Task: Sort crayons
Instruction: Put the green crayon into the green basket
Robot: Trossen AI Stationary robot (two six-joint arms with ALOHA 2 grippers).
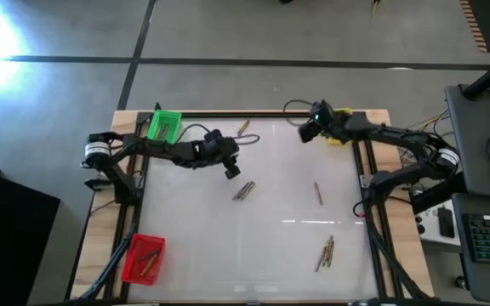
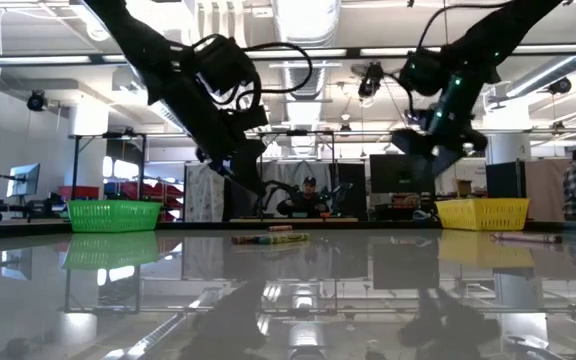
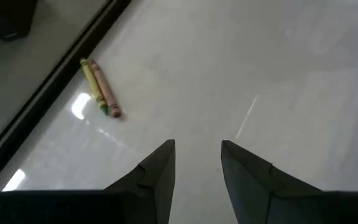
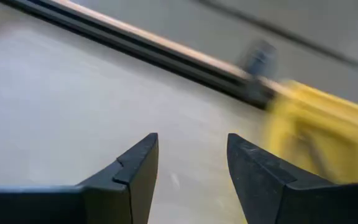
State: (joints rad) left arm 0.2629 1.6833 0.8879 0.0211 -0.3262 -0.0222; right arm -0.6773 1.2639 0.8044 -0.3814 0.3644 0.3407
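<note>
I have the right gripper (image 1: 306, 133) up at about one o'clock on the table, beside the yellow bin (image 1: 342, 114); its fingers stand apart with nothing between them, which I take as a drop just made or an approach about to start. The left gripper (image 1: 232, 172) hangs over the middle-left of the table, around ten o'clock from centre, fingers partly apart and empty, pointed down at the white surface so it can come straight onto a crayon.

The crayons are scattered: a small bunch (image 1: 243, 191) just beside the left gripper, a single one (image 1: 317, 193) toward three o'clock, a cluster (image 1: 325, 253) near five o'clock, and a pair (image 3: 100, 88) lying together against the table's dark frame rail in the left wrist view. Some already lie in the green bin (image 1: 163, 126) at eleven o'clock and the red bin (image 1: 144, 258) at seven o'clock.

I judge the sorting well under way, with the pair against the frame rail the likely next pick.
</note>
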